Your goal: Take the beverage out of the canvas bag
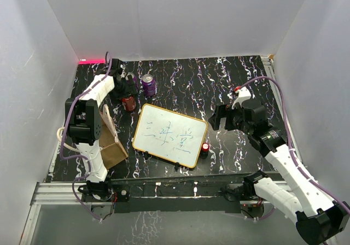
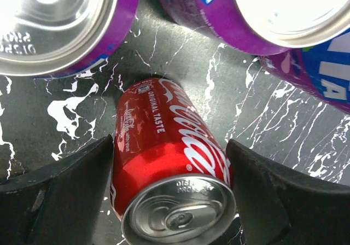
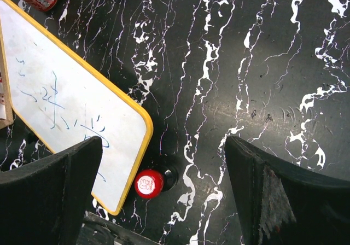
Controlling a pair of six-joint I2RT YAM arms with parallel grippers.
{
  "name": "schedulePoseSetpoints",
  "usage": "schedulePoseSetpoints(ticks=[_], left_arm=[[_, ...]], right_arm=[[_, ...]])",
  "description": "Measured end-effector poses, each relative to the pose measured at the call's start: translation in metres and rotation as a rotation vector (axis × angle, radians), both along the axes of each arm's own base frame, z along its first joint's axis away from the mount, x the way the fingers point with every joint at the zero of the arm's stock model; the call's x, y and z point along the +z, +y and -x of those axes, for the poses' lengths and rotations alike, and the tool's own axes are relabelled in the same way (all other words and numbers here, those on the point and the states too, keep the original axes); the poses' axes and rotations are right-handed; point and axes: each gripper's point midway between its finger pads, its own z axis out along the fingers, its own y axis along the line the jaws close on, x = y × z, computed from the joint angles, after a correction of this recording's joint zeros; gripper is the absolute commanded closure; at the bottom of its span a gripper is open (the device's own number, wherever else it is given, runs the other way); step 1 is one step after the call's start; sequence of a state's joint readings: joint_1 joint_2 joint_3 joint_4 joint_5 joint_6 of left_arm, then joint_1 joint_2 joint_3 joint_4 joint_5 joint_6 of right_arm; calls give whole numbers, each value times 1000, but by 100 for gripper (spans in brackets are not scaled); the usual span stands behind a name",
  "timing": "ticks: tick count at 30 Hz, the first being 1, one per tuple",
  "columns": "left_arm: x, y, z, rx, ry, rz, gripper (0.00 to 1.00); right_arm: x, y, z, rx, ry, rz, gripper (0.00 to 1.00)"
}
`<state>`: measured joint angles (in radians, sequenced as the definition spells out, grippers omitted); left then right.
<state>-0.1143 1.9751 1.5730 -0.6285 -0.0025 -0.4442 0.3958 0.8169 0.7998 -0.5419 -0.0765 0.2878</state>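
1. The beverage (image 2: 175,168), a red cola can, is out of the canvas bag (image 1: 113,155). You have it at the far left of the tabletop (image 1: 229,86), between the fingers of the left tool (image 2: 169,146).
2. Your left tool is opening around the can, with one dark finger loosely at each side of it. The can's base rests on the tabletop.
3. Purple cans (image 2: 54,21) crowd just beyond the red one in the left wrist view. The top view shows one standing just to its far right.
4. The canvas bag lies tipped at the near left, close against the left arm's lower link and well apart from the beverage. No camera looks into its mouth, so you cannot tell what it holds. A cream handle loop (image 1: 61,137) shows by the tabletop's left edge.
5. Your right tool (image 3: 164,146) hovers over the right half, its fingers spread wide with nothing between them.
6. A whiteboard (image 1: 169,135) with a yellow frame and blue scribbles lies askew in the middle. A small red-capped item (image 1: 205,147) sits just beside its near right corner.
7. White walls (image 1: 164,21) close off the left, far and right sides, and a metal rail (image 1: 164,186) runs along the near edge. The widest open stretch of tabletop for you to move in is far and right of the whiteboard.
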Motion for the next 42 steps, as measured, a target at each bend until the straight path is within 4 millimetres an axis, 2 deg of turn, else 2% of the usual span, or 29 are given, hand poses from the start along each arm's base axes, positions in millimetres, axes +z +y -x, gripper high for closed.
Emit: schedulePoseSetpoints(ticks=[7, 11, 14, 17, 21, 24, 26, 28, 35, 42], left_arm=[[11, -1, -7, -10, -31, 1, 16], [31, -2, -6, -21, -73, 6, 16], [64, -2, -3, -33, -153, 17, 16], [107, -1, 8, -38, -258, 27, 16], [164, 5, 35, -33, -406, 22, 17], [190, 14, 58, -11, -488, 0, 17], [195, 24, 77, 26, -515, -25, 17], [192, 36, 98, 96, -516, -48, 16], [169, 75, 174, 360, -512, -108, 16], [157, 110, 216, 598, -490, -206, 20]], right_arm=[[-4, 1, 1, 3, 7, 6, 2], [-6, 2, 0, 6, 11, 9, 2], [-8, 3, -2, 7, 16, 12, 2], [-15, 5, -5, 10, 38, 21, 2], [-32, 8, -8, 17, 98, 42, 2], [-36, 9, -8, 20, 112, 46, 2], [-33, 9, -7, 21, 104, 42, 2], [-31, 9, -7, 22, 96, 39, 2], [-31, 11, -6, 31, 98, 38, 2], [-31, 14, -5, 40, 97, 38, 2]])
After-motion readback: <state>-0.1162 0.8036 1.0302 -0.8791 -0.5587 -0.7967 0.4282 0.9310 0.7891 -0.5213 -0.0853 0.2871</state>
